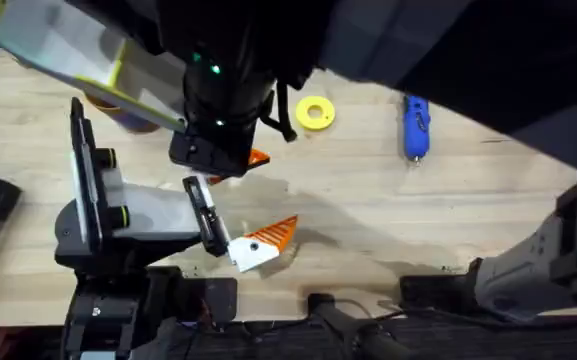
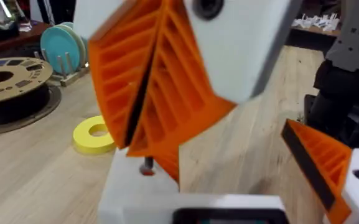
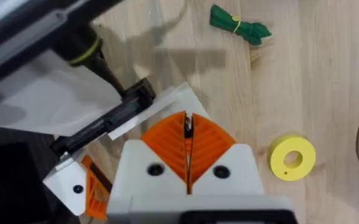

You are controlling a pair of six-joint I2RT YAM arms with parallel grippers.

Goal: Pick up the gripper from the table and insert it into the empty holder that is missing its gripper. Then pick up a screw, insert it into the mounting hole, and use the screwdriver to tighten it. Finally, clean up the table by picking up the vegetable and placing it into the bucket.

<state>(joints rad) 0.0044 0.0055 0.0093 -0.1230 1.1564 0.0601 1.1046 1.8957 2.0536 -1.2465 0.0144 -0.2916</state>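
Right wrist view: right hand (image 3: 188,124) is pinched narrow on what looks like a screw (image 3: 188,129), hovering right over the holder (image 2: 129,199) on the wide-spread left hand (image 1: 258,245). So I'd guess the screw step's underway. Screwdriver (image 1: 416,128) lies untouched far right on the wooden surface (image 1: 388,220), tightening and cleanup left. Filament spool (image 2: 5,81) sits behind.

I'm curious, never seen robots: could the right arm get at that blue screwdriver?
Probably yes: the screwdriver lies alone on bare table, though the right gripper is shut on a screw.
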